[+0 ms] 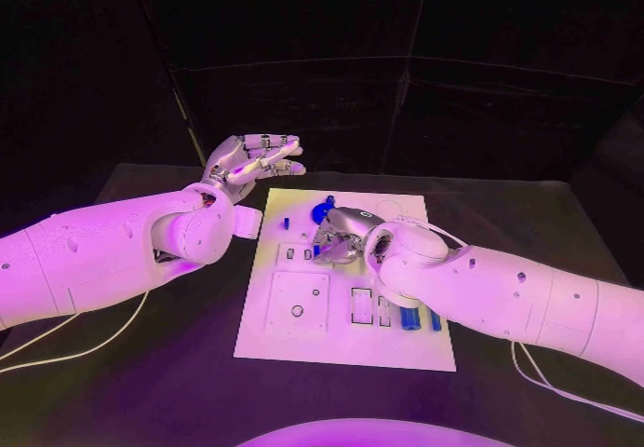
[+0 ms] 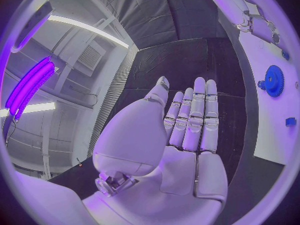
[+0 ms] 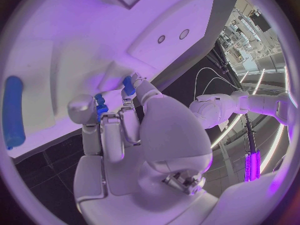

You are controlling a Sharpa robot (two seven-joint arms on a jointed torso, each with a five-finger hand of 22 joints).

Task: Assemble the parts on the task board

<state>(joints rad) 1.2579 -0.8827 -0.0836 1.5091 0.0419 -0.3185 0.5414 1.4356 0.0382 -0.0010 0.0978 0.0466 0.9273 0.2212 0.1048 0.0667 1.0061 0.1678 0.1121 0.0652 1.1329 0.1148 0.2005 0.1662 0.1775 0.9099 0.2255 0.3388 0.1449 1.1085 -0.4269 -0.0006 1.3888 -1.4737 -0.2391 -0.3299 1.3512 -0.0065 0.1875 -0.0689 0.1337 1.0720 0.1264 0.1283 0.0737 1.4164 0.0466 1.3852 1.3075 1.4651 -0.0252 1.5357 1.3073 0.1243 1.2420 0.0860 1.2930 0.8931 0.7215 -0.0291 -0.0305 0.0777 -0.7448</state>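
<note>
Right hand [image 1: 346,238] pinches blue part [image 3: 100,108] over task board [image 1: 403,346]; left hand [image 1: 252,160] released, beside.

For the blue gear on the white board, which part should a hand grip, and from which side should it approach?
Probably by its toothed rim, coming straight down from above. The gear lies flat on the board, so only its top face and edge are reachable; fingers on opposite sides of the rim could lift it. The open left hand hovers near it past the board's far left corner, while the right hand is busy with a small blue part.
</note>
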